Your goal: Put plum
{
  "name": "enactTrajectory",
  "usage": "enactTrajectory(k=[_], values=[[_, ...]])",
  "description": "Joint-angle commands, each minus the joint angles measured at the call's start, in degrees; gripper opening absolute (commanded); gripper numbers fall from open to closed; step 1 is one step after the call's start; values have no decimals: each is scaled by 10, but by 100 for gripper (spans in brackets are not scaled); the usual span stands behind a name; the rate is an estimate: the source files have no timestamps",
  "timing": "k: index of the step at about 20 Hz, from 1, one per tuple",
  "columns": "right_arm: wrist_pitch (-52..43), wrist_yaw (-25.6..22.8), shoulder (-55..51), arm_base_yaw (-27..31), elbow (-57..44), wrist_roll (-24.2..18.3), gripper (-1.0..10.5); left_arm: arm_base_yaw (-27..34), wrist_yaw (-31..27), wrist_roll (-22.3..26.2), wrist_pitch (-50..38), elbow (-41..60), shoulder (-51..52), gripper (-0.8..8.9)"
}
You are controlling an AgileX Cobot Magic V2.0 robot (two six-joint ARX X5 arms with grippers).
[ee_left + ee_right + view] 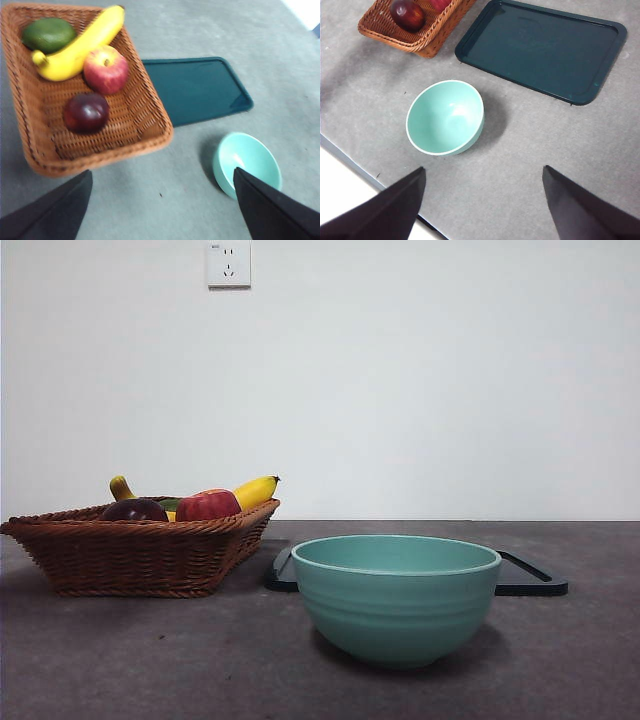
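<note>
The dark maroon plum [86, 113] lies in the brown wicker basket [30, 125], beside the red apple [106, 69]. In the front view the plum [135, 510] peeks over the rim of the basket [140, 555] at the left, and it shows again as the plum [407, 14] in the right wrist view. My left gripper [160, 210] hangs open above the table, short of the basket's near edge, holding nothing. My right gripper [482, 207] is also open, high over the table near the mint-green bowl [445, 117]. Neither arm appears in the front view.
The basket also holds a banana [80, 45] and a green avocado [48, 34]. A dark teal tray [542, 47] lies flat behind the bowl [396, 598]. The table's front edge [350, 167] runs close to the bowl. A wall socket [228, 264] sits on the white wall.
</note>
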State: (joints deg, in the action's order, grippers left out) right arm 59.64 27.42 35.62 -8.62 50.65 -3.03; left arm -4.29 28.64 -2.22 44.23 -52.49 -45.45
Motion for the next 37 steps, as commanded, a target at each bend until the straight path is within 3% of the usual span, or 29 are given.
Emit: enactTrajectory(k=[1,10,19,29,33,37], values=[[-7,2,3,-3,11,7,374,-17,-25,1,-22,-40,-71,434],[-9,2,3,-3,11,7,374,-87,-155,31,-37,-163,-331,434],[-9,2,3,-3,11,9,374,-118,-230,51,-99,-181,-483,434],[-9,2,3,-3,11,9,374,-118,-232,59,-129,-181,-557,431],[-9,2,3,-3,11,9,374,-118,-232,59,-131,-181,-558,279],[-9,2,3,-3,11,9,374,-118,-232,59,-130,-181,-557,215]])
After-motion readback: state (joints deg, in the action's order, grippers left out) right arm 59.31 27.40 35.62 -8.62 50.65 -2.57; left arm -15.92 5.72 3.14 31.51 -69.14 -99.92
